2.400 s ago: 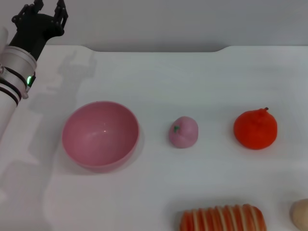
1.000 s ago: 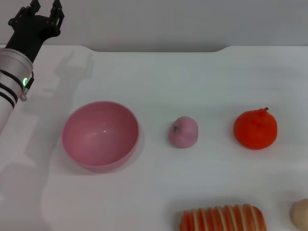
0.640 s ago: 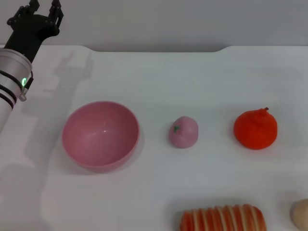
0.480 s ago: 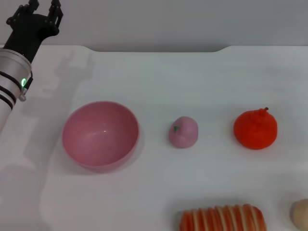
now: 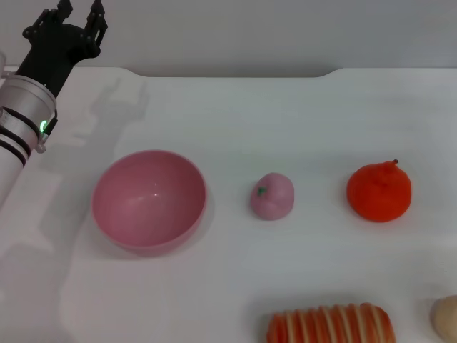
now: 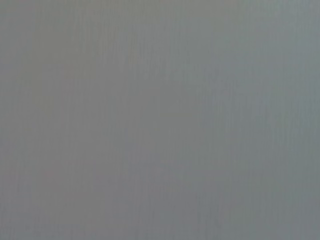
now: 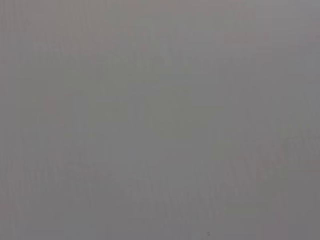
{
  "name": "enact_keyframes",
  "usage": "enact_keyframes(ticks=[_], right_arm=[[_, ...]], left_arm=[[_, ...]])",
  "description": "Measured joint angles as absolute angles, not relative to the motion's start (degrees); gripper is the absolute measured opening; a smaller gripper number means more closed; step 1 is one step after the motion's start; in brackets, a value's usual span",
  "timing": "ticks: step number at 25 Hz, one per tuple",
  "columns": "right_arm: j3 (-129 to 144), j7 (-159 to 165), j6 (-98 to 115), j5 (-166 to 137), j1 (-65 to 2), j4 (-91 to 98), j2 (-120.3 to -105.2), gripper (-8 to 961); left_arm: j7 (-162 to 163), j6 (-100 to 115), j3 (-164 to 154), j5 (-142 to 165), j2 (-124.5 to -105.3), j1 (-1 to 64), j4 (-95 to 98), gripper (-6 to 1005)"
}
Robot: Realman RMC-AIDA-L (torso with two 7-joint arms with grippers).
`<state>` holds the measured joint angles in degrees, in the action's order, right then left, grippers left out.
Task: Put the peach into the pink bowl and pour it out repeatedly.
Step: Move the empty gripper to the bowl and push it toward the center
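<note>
Nearest me, at the bench's point(image 5: 235, 114) front edge, a ridged orange-and-white loaf-shaped toy point(image 5: 330, 325) lies cut off by the view, and a pale rounded thing point(image 5: 446, 318) sits at the near right corner, too cropped to tell what it is.

One row farther out, three things stand in a line, each apart from the others. The bowl point(image 5: 149, 201) is on my left, upright and with nothing in it. The peach point(image 5: 272, 195) rests on the bench just to the right of the bowl, not touching it, its green stem mark turned toward the bowl. Well to the right of the peach sits the orange fruit point(image 5: 379, 191). Bare white surface separates all three, and a wide open band runs between this row and the loaf.

Beyond the row the bench is bare white up to its far edge, where it meets a grey wall.

My left end effector point(image 5: 78, 14) is raised at the far left corner, past the bowl and well apart from it, fingers spread with nothing between them. Both wrist views show only flat grey.
</note>
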<state>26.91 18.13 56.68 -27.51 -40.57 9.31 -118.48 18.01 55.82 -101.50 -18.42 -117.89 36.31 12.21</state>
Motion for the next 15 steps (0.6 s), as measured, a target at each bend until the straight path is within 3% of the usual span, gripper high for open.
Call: enact_keyframes(ticks=[9,14,15], right_arm=[[26.89,18.12,56.69,-27.51,-40.61,9.31,-118.39,414],[27.2,19.25,57.08,-27.51,-40.29,9.21,-118.48,414],[27.31,19.83,57.04,-27.51,-40.16,9.18,-118.49,414]], left_arm=[[17.9,55.3,-101.4,-18.8,-117.72,35.98,11.95,512],[16.32,55.46,-100.64,-18.8,-117.91,35.66,12.01,328],[15.3,55.68,-100.25,-18.75,-118.06,35.61,12.35,329]])
